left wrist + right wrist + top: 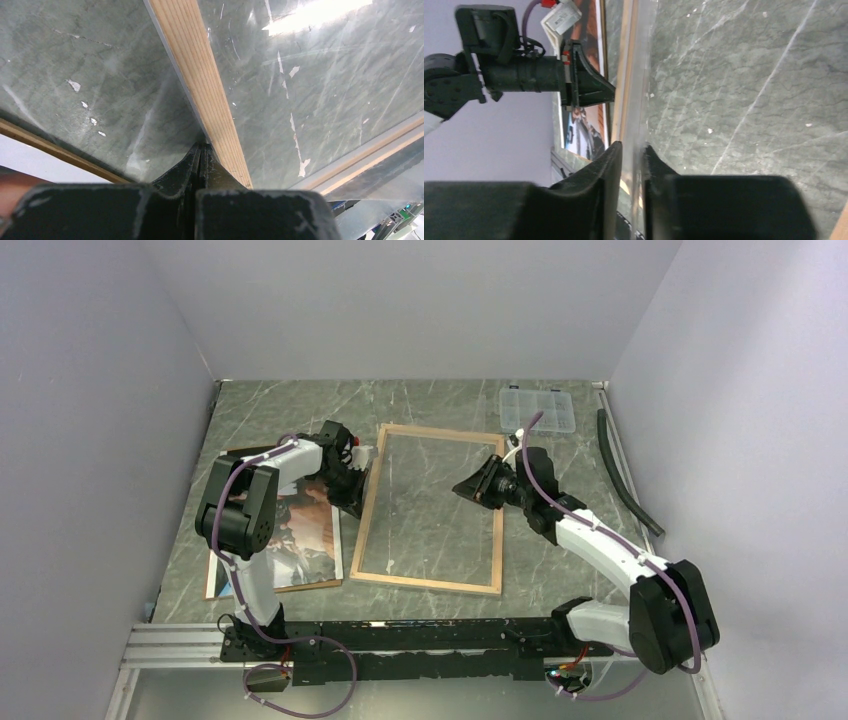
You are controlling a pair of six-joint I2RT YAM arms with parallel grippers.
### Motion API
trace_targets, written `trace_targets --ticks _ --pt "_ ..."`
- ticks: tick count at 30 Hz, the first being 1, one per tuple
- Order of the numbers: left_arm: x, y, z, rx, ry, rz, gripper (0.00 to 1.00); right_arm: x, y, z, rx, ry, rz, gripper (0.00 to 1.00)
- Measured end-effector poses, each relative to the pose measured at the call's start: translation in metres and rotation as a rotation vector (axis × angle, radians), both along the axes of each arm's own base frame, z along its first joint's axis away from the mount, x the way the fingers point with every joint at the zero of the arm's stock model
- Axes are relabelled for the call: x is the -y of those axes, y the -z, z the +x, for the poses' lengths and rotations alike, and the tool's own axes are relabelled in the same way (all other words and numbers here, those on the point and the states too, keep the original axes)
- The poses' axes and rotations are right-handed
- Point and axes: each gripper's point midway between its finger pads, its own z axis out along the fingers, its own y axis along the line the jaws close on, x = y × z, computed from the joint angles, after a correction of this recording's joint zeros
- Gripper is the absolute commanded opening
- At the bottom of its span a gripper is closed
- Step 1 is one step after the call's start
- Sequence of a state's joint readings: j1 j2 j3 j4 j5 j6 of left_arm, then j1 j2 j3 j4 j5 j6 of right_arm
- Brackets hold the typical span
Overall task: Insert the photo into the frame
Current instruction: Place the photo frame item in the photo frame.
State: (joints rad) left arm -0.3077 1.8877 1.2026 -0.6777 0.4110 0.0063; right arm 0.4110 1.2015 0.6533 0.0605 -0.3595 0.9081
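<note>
The photo (pixel 305 540) lies picture-side up at lower left of the top view, on what looks like a brown backing panel (pixel 285 587). It's just left of the frame and partly under the left arm (pixel 245 510). We judge it light, floppy and glossy, so it'll slide, curl and crease easily. Flat on the board it offers no lip to pinch, so we'd lift a corner or nudge it over an edge, then hold it by the margin, not mid-sheet. The frame (pixel 426 582) sits at centre of the top view, wood back up, w/ the marble table (pixel 440 400) showing through its clear pane. Its rails are thin, so it's stiff but prob. fragile, and the pane is scratch-prone. The left gripper (pixel 352 483) is at the frame's left rail. In its wrist view the fingers (pixel 192 162) are pressed together w/ nothing visible btwn them, tips right at the rail's outer edge. The right gripper (pixel 468 486) is just inside the right rail. Its fingers (pixel 606 165) show a narrow gap w/ a thin clear edge running toward it, but we can't tell if they pinch it. Further out there's a small clear compartment box (pixel 537 408) at upper right, apart from the frame, and a black strip (pixel 628 480) along the table's right edge; neither is in the way. The real obstruction, we think, is the left arm over the photo, plus both grippers crowding the opening the print must enter.
</note>
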Motion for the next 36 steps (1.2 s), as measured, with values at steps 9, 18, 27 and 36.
trace_targets --ticks 9,18,27,36 --pt "-0.001 0.0 0.0 0.008 0.002 0.011 0.03 0.006 0.015 -0.006 -0.052 -0.002 -0.065 0.68" --pt "0.0 0.0 0.0 0.012 0.005 0.017 0.03 0.008 0.008 -0.008 -0.053 -0.031 -0.113 0.67" --pt "-0.001 0.0 0.001 0.012 0.005 0.019 0.03 0.003 -0.005 -0.011 -0.046 -0.076 -0.11 0.59" --pt "-0.001 -0.001 0.001 0.016 0.005 0.023 0.03 0.0 -0.022 -0.008 -0.007 -0.1 -0.099 0.26"
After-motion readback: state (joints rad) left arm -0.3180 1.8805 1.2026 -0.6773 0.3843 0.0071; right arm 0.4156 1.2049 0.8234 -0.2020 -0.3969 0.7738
